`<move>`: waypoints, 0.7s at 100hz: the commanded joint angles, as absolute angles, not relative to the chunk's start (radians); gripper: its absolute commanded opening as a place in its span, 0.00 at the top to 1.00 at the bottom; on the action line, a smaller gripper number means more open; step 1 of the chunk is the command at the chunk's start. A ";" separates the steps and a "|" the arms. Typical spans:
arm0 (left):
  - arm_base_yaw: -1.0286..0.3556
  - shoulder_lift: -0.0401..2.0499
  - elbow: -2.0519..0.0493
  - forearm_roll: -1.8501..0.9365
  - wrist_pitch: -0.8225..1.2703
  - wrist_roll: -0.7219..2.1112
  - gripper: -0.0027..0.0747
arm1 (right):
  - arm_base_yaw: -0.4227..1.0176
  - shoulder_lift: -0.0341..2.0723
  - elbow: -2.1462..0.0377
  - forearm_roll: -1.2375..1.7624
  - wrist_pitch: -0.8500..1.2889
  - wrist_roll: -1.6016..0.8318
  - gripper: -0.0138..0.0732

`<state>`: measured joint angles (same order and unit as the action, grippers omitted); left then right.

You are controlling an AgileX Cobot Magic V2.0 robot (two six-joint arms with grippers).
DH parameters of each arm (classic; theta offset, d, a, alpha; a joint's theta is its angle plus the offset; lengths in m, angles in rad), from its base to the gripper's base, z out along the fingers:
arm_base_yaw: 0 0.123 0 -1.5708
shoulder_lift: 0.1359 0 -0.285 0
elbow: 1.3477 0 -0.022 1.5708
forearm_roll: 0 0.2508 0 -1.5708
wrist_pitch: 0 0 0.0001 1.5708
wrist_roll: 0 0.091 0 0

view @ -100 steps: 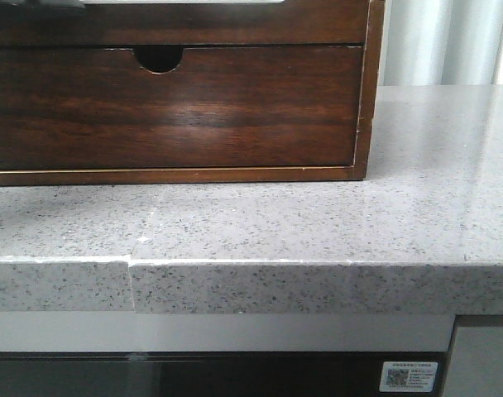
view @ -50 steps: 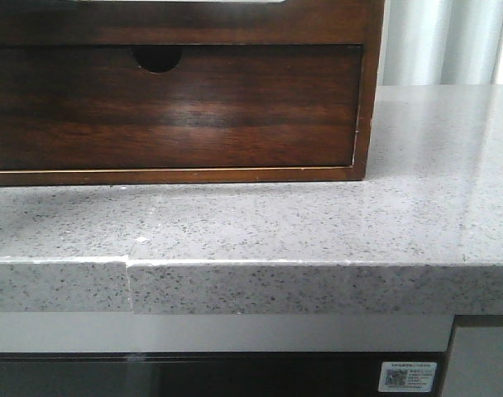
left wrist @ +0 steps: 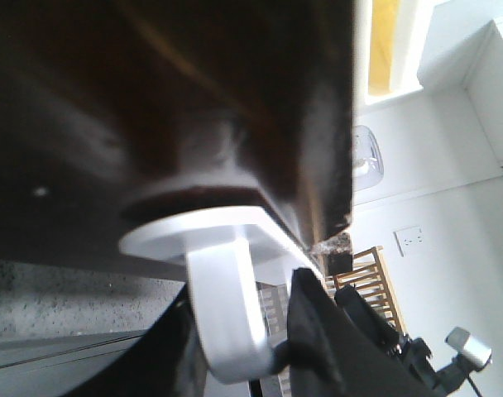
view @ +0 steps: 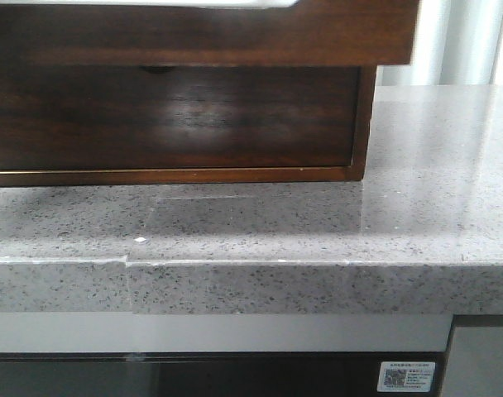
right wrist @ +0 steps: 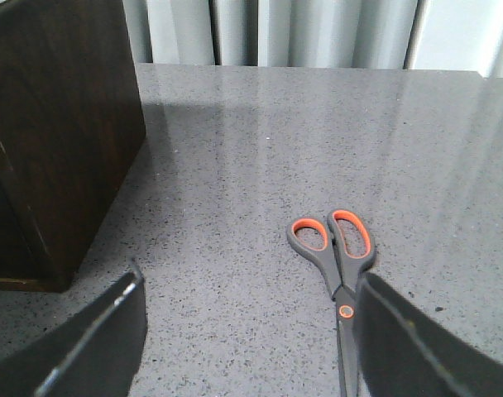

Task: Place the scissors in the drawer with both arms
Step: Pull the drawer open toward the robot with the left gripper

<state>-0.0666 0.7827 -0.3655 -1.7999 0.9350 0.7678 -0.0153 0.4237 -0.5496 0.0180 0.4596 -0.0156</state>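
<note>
Speckled grey stone counter (view: 318, 223), polished, thick square front edge with a vertical seam toward its left end; pale panel and dark glossy band below, small white sticker (view: 406, 376) at lower right.

Right pincer (right wrist: 247, 331): two dark fingers (right wrist: 102, 335) spread wide, nothing between them, hovering low over the counter. Scissors (right wrist: 341, 285) lying flat on the stone near the inner edge of one finger: grey handles with orange-lined oval loops, orange pivot dot, blades closed and partly hidden behind that finger. Well apart from the wooden box.

Left pincer (left wrist: 243, 331): dark fingers (left wrist: 318, 339) on either side of a pale, smooth, rounded handle on the drawer's front; closed on that handle as far as visible.

Drawer (view: 202, 33): glossy dark brown wood, visible grain, pale rounded-cornered handle on the front; pulled forward, overhanging the lower front and casting shadow on it. Upper tier of the box.

Wooden box (view: 363, 124) standing on the counter at rear left: dark brown frame, thin lighter line along the base. Lower drawer front (view: 169, 116) flush, reflective sheen at centre, notch barely showing beneath the overhang.

Pale vertical curtain folds (right wrist: 276, 33) behind the counter.
</note>
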 commanded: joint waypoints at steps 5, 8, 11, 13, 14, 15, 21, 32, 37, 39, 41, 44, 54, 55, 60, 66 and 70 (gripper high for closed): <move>-0.072 0.687 -0.381 -1.770 0.952 0.899 0.99 | -0.017 0.436 -0.578 0.018 0.382 -0.018 0.30; -0.072 0.680 -0.379 -1.770 0.947 0.899 0.99 | -0.017 0.436 -0.578 0.018 0.383 -0.018 0.30; -0.072 0.674 -0.379 -1.768 0.943 0.899 0.99 | -0.017 0.436 -0.578 0.018 0.390 -0.018 0.30; -0.072 0.672 -0.379 -1.768 0.941 0.899 0.99 | -0.017 0.436 -0.578 0.018 0.393 -0.018 0.30; -0.072 0.672 -0.379 -1.768 0.941 0.899 0.99 | -0.017 0.436 -0.578 0.018 0.395 -0.018 0.30; -0.072 0.672 -0.379 -1.768 0.941 0.899 0.98 | -0.017 0.436 -0.578 0.018 0.395 -0.018 0.30; -0.072 0.672 -0.379 -1.765 0.939 0.899 0.94 | -0.017 0.436 -0.578 0.018 0.405 -0.018 0.30; -0.072 0.672 -0.379 -1.744 0.919 0.899 0.71 | -0.017 0.436 -0.580 0.016 0.420 -0.018 0.30; -0.072 0.672 -0.379 -1.723 0.910 0.899 0.60 | -0.017 0.437 -0.587 0.015 0.428 -0.018 0.30; -0.072 0.672 -0.379 -1.712 0.903 0.899 0.55 | -0.017 0.439 -0.592 0.012 0.433 -0.018 0.30; -0.072 0.672 -0.379 -1.701 0.900 0.899 0.52 | -0.017 0.441 -0.600 0.009 0.444 -0.018 0.30; -0.072 0.672 -0.379 -1.686 0.895 0.899 0.47 | -0.017 0.446 -0.608 0.007 0.454 -0.018 0.30; -0.072 0.672 -0.386 -1.627 0.881 0.899 0.42 | -0.017 0.475 -0.658 -0.011 0.507 -0.018 0.30; -0.072 0.672 -0.386 -1.627 0.881 0.899 0.42 | -0.017 0.478 -0.662 -0.015 0.511 -0.018 0.30; -0.072 0.670 -0.398 -1.575 0.881 0.882 0.42 | -0.017 0.501 -0.690 -0.025 0.539 -0.016 0.30; -0.072 0.664 -0.415 -1.485 0.880 0.842 0.42 | -0.017 0.544 -0.730 -0.047 0.582 0.000 0.30; -0.072 0.656 -0.428 -1.432 0.877 0.813 0.42 | -0.017 0.569 -0.752 -0.060 0.610 0.010 0.30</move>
<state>-0.0666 0.6651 -0.3806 -1.5140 0.8664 0.8595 -0.0153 0.5090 -0.6787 -0.0169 0.6229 -0.0063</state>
